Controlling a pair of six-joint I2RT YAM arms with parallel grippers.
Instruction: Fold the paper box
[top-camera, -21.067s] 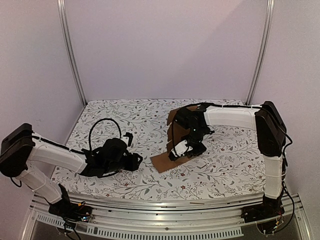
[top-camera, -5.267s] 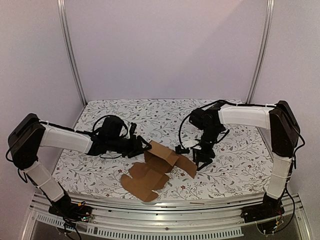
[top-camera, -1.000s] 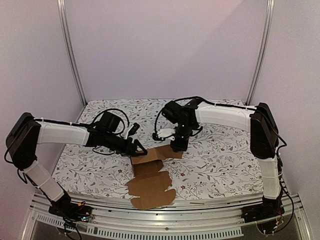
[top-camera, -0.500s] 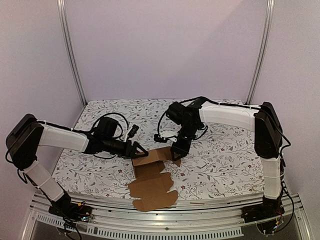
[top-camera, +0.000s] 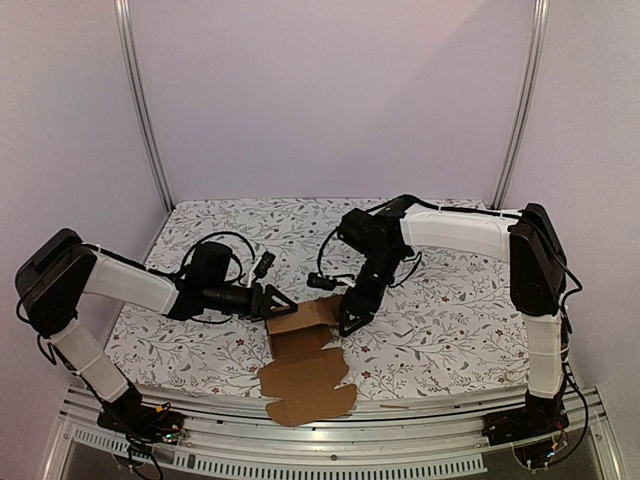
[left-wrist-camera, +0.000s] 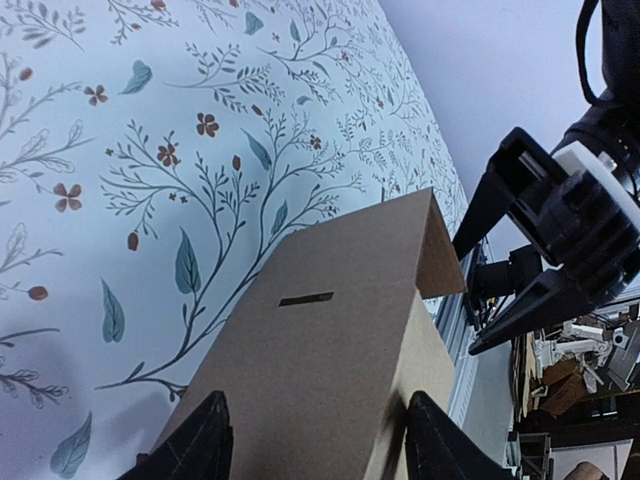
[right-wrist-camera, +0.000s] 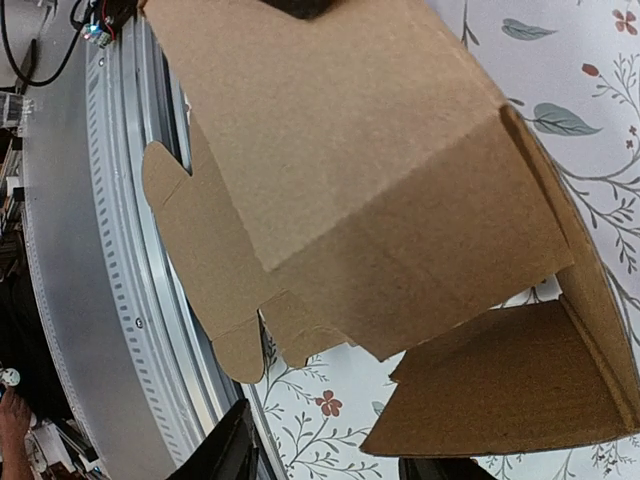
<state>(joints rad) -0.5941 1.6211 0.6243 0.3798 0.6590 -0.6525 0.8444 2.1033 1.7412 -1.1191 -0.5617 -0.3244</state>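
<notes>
The flowered tabletop (top-camera: 450, 330) carries the box (top-camera: 305, 365), a half-formed brown sheet. Its far part stands up as walls between the two end effectors, and its flat tabbed flaps (top-camera: 310, 405) trail toward the arm bases. The left end effector (top-camera: 277, 301) has its fingers apart with a raised panel running between them — whether they pinch it I cannot tell. The right end effector (top-camera: 349, 322) is spread open just beside the opposite wall, gripping nothing. The risk as I judge it: with only one side steadied, the walls may spring flat — or a push from the left may slide the whole sheet instead of creasing it. A slit (left-wrist-camera: 306, 298) lies ahead of the left fingers; no print or label shows anywhere
</notes>
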